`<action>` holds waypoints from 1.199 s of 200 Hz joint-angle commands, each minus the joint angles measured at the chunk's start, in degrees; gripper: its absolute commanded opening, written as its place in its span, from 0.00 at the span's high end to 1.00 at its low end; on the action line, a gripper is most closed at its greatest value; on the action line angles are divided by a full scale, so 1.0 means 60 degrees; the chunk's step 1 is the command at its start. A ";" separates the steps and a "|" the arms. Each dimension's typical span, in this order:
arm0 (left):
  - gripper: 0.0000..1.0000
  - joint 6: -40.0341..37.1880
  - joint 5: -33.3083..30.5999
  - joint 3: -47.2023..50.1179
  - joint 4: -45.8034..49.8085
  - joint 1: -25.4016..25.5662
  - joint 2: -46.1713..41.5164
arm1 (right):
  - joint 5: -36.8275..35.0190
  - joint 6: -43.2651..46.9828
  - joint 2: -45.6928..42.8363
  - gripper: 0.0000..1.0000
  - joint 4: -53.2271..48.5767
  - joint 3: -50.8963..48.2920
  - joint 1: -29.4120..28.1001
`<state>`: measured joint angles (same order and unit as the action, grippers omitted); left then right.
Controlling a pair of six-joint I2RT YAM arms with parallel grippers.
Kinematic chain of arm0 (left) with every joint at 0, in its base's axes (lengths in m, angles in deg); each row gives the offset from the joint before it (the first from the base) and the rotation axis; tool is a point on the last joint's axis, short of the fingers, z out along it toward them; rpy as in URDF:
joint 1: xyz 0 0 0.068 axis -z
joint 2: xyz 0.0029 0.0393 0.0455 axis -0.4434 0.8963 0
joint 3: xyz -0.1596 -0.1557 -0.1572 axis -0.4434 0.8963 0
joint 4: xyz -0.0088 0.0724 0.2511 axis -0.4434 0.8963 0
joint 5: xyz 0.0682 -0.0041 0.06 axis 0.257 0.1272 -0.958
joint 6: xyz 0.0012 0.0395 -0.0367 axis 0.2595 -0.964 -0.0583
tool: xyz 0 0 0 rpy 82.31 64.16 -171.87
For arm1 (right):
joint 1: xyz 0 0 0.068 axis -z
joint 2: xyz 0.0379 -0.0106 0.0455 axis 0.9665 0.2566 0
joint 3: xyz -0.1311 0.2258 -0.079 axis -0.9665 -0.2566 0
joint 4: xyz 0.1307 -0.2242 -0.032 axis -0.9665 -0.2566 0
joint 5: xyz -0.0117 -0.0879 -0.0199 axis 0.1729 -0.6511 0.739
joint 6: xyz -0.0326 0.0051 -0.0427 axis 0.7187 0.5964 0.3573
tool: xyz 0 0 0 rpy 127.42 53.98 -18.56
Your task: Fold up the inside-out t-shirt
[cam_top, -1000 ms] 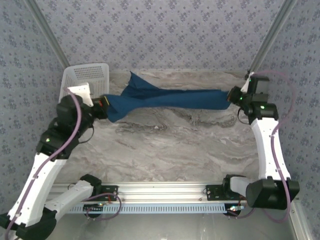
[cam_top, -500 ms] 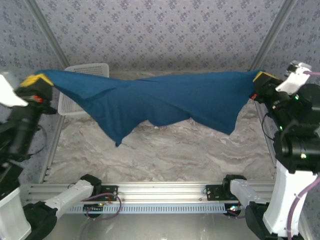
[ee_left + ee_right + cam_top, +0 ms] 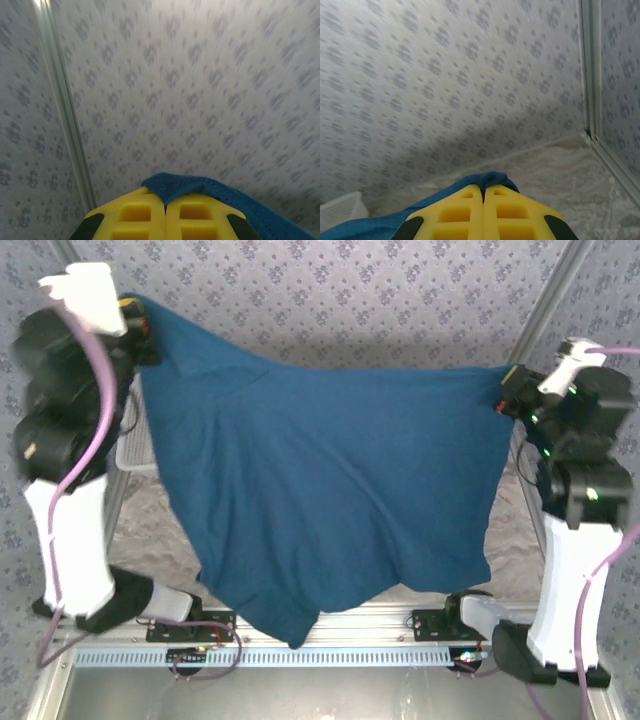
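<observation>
High over the table [image 3: 510, 560], I am holding the soft, light inside-out t-shirt [image 3: 330, 490] spread wide in the air, with my left gripper [image 3: 138, 322] and right gripper [image 3: 508, 395] pinching tight on its top corners, where floppy cloth is easiest to hold.

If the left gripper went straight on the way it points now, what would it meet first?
Probably the patterned wall; past the t-shirt edge the left gripper pinches, nothing else shows. Depth is unclear.

Hanging t-shirt [image 3: 330, 480] spanning the mid-workspace
</observation>
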<state>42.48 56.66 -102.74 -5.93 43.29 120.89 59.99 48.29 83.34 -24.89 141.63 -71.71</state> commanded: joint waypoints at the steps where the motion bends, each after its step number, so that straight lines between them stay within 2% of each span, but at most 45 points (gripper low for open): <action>1: 1.00 0.0482 0.0929 0.0659 -0.0301 -0.0952 0.1487 | -0.0798 0.0205 0.1321 0.99 0.1080 -0.1148 -0.0166; 24: 1.00 0.0722 0.1640 0.1342 -0.1216 -0.1150 0.3485 | -0.1251 0.0059 0.3314 0.97 0.2327 -0.1879 -0.0554; 44: 0.98 0.0921 0.1893 0.0116 -0.1336 -0.1215 0.6170 | -0.1711 -0.0004 0.5968 0.89 0.3053 -0.1346 -0.0778; 58: 0.90 0.1115 0.2244 -0.2883 -0.0282 -0.1272 0.8656 | -0.1400 -0.0032 0.8067 0.79 0.2855 0.0181 -0.0828; 70: 0.72 0.1293 0.2562 -0.6418 0.0770 -0.1318 1.0867 | -0.1343 -0.0069 0.9560 0.71 0.2252 0.1693 -0.0892; 76: 0.66 0.1388 0.2770 -0.7500 0.0888 -0.1329 1.1507 | -0.1296 -0.0084 1.0137 0.69 0.1696 0.2513 -0.0960; 92: 0.56 0.1740 0.3244 -0.4765 -0.0309 -0.1384 1.0337 | -0.1337 0.0275 1.0859 0.66 0.0807 0.3591 -0.1252; 101: 0.50 0.1816 0.3428 -0.3209 -0.0999 -0.1383 0.9603 | -0.1246 0.0537 1.0791 0.65 0.0565 0.3561 -0.1418; 112: 0.48 0.1950 0.3624 -0.2207 -0.1284 -0.1392 0.9033 | -0.1233 0.0701 1.0492 0.64 0.0493 0.3202 -0.1573; 128: 0.46 0.2068 0.3958 -0.2121 -0.0565 -0.1380 0.8737 | -0.0745 0.0712 0.9577 0.63 0.0497 0.1898 -0.1747; 142: 0.45 0.2017 0.3977 -0.2003 0.0173 -0.1285 0.8382 | -0.0137 0.0612 0.8509 0.62 0.1133 -0.0015 -0.1931; 158: 0.44 0.1815 0.3955 -0.0974 0.0326 -0.1082 0.7547 | 0.0342 0.0540 0.7498 0.58 0.1735 -0.1700 -0.2199; 183: 0.43 0.1870 0.4126 0.2280 -0.0438 -0.0860 0.5392 | 0.0557 0.0619 0.6335 0.55 0.2037 -0.3734 -0.2688; 202: 0.42 0.2202 0.4304 0.5241 -0.1473 -0.0661 0.3658 | 0.1257 0.0425 0.5740 0.55 0.2413 -0.5022 -0.2789; 223: 0.42 0.2580 0.3710 0.7860 -0.2463 -0.0312 0.2260 | 0.1424 0.0393 0.5874 0.54 0.2402 -0.5613 -0.2796; 240: 0.42 0.3398 0.4144 0.9580 -0.3469 -0.0284 0.1577 | 0.1565 0.0165 0.6290 0.56 0.2505 -0.5725 -0.2595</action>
<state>56.71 80.35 -57.47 -18.06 41.37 133.28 66.41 50.74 118.70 -11.45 108.35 -88.52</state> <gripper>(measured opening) 0.578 0.450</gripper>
